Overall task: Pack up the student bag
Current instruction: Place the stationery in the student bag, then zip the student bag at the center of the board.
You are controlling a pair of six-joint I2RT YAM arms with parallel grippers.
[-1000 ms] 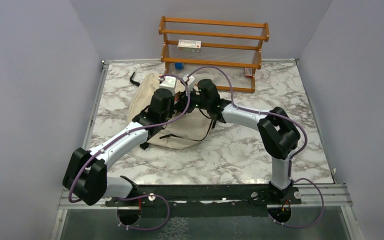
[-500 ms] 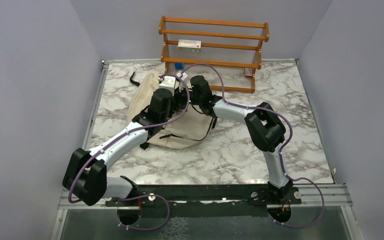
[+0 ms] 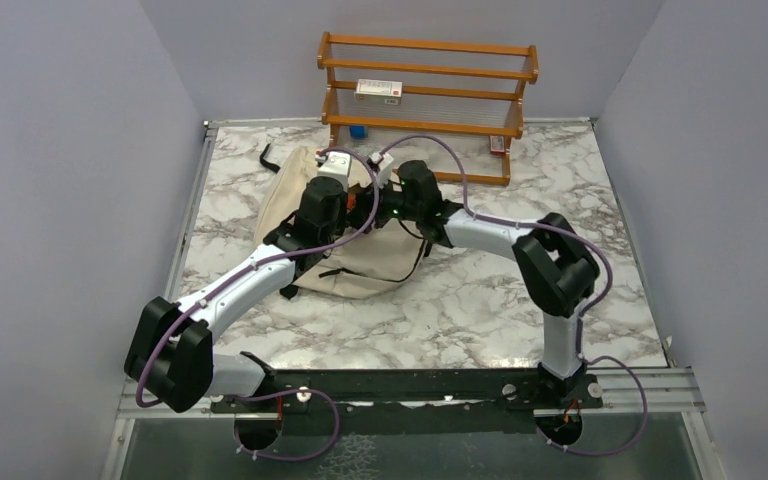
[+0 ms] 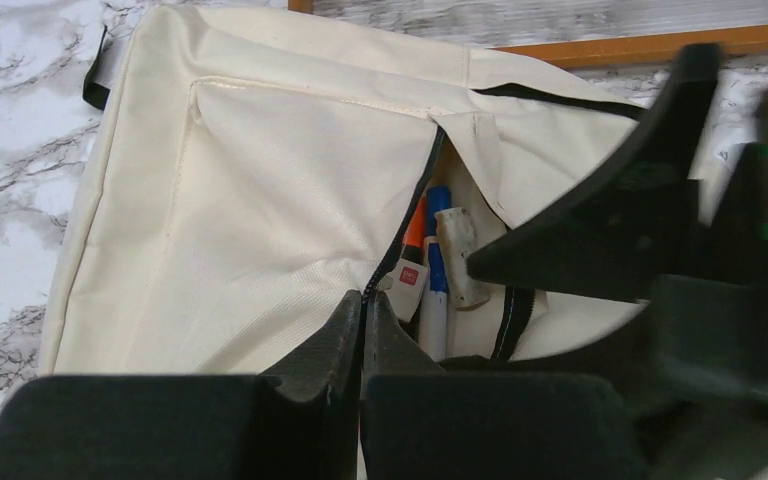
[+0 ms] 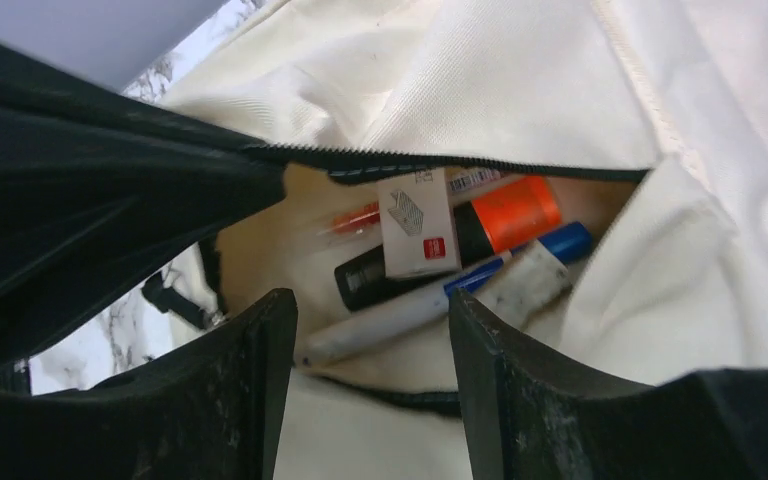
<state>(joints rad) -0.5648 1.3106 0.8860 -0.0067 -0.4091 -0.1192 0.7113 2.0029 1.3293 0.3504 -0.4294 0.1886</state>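
Observation:
The cream student bag (image 3: 282,196) lies flat at the back left of the marble table. Its front pocket gapes along a black zipper (image 4: 415,215). My left gripper (image 4: 363,300) is shut on the pocket's zipper edge and holds it up. My right gripper (image 5: 372,305) hovers open just above the pocket mouth, with nothing between its fingers. Inside the pocket lie an orange-and-black marker (image 5: 505,215), a small white box (image 5: 417,235), a white pen with a blue cap (image 5: 430,300), a red pen (image 5: 355,215) and a pale eraser (image 5: 525,280). Both grippers meet over the bag (image 4: 260,180) in the top view.
A wooden rack (image 3: 425,100) stands against the back wall behind the bag. On it are a white box (image 3: 378,89), a small blue item (image 3: 358,131) and a red-and-white item (image 3: 497,145). Grey walls close in on both sides.
My right gripper's jaws have spread wider. The right arm shifted left over the pocket, then came back. The left arm and its hold have not moved.

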